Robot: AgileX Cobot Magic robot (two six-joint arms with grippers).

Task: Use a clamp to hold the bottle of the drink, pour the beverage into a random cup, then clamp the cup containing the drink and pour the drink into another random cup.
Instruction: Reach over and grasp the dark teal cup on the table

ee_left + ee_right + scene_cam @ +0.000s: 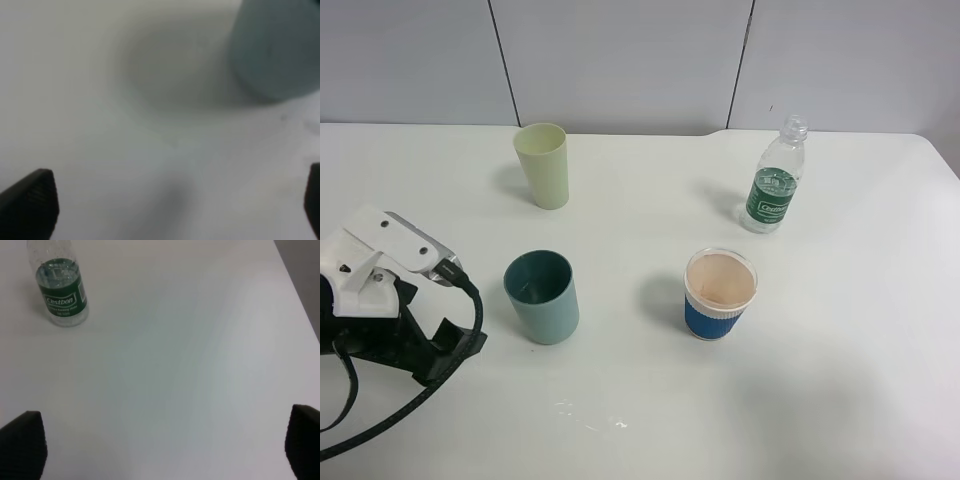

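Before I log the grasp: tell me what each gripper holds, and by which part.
Nothing is held. The left gripper is open, clear of the teal cup; the right gripper is open, clear of the bottle.

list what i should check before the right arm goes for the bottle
1. bottle upright, standing apart from the cups: ok
2. right hand open and empty: ok
3. left hand open, not touching the teal tumbler: ok
4. teal tumbler and blue-sleeved cup upright: ok
5. table dry: not ok, droplets near the front edge
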